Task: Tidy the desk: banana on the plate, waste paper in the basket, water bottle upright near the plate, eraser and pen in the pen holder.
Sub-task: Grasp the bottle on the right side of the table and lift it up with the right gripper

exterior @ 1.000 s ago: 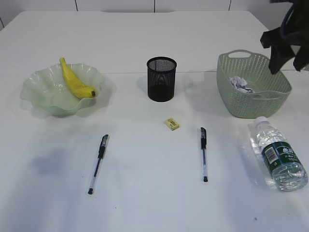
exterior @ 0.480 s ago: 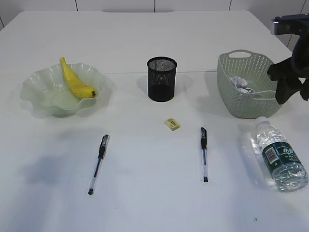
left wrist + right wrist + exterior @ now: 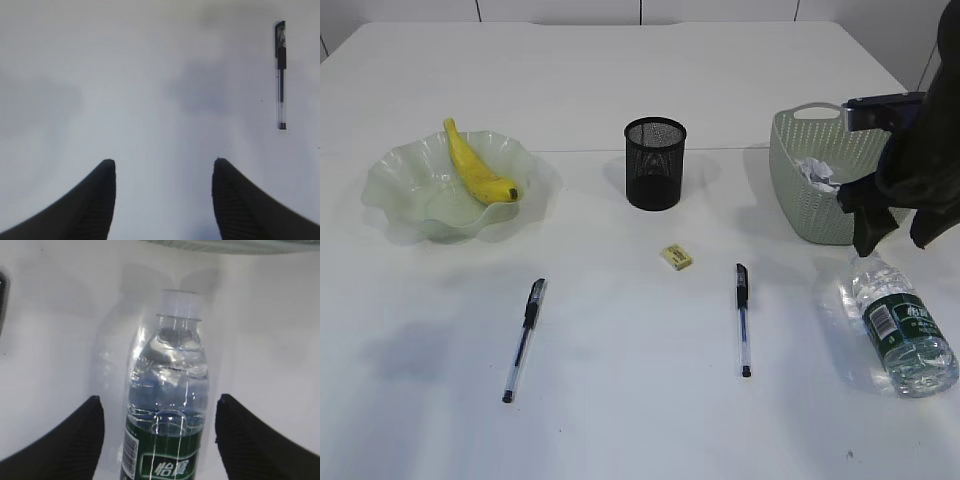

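Observation:
A clear water bottle [image 3: 900,325] with a green label lies on its side at the right, and fills the right wrist view [image 3: 170,370]. My right gripper [image 3: 895,238] hangs open over its neck end, with a jaw on each side [image 3: 157,407] and no contact visible. The banana [image 3: 478,168] lies on the green plate [image 3: 390,185]. Crumpled paper [image 3: 820,175] lies in the green basket [image 3: 815,215]. A yellow eraser [image 3: 676,257] and two pens [image 3: 524,340] [image 3: 742,318] lie on the table before the black mesh pen holder [image 3: 655,165]. My left gripper [image 3: 162,170] is open and empty over bare table, with a pen [image 3: 281,75] far to its upper right.
The white table [image 3: 620,420] carries all of this. The basket stands just behind the bottle, and its rim shows at the top of the right wrist view [image 3: 225,244]. The left arm is out of the exterior view.
My right arm has come down and leftward from above the basket's right side to just over the bottle's neck. The objects on the table have not moved.

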Tool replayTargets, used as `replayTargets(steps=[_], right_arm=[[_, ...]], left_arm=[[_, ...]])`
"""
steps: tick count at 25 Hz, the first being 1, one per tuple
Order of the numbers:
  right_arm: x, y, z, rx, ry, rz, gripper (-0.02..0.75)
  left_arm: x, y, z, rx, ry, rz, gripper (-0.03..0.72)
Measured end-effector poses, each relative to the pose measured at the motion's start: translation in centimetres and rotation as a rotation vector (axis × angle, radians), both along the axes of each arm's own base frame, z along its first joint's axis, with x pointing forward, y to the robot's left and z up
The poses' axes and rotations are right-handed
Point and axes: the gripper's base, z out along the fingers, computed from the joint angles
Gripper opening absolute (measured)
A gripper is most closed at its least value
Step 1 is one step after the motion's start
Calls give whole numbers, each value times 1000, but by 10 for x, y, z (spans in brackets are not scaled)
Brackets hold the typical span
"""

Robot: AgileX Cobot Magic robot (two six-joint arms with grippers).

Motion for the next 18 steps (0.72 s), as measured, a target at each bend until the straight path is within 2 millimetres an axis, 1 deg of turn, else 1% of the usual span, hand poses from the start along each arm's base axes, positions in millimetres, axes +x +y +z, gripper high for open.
replayTargets(steps=[4,8,13,18], right_arm=[[6,1,-18,0,27,-9,530],[10,0,-32,-8,54,-16,563],[14,-2,-38,-11,44,-36,578],[16,-13,-47,-12,61,-71,580]], left_arm=[[0,0,0,1,-6,1,428],[1,0,1,1,-13,2,428],[2,0,1,3,-29,4,428],[3,0,2,0,-37,6,428]])
